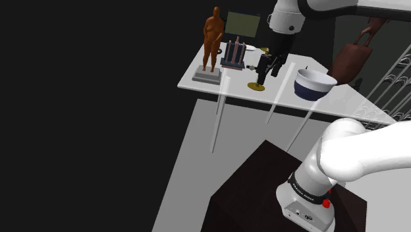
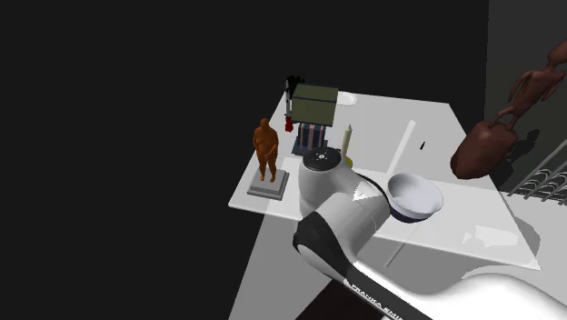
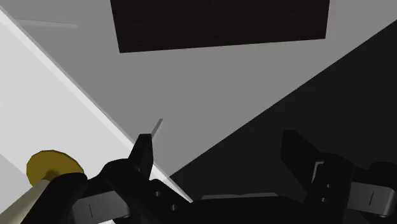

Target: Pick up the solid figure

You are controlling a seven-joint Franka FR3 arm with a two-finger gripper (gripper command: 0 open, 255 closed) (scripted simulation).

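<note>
1st step, likely approach: hangs gripper (image 1: 262,79) open, empty, beside candle (image 2: 346,136); finds brown figure (image 1: 212,38) at its 10 o'clock in the shoulder view; needs shifting across, then clasping its torso.

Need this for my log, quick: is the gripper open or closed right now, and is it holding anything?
Gripper: open, holding nothing; the brown figure stands apart from it.

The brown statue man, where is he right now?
In the shoulder view, the orange-brown human figure stands on its grey base at the white table's left corner, beside the striped blue box.
</note>
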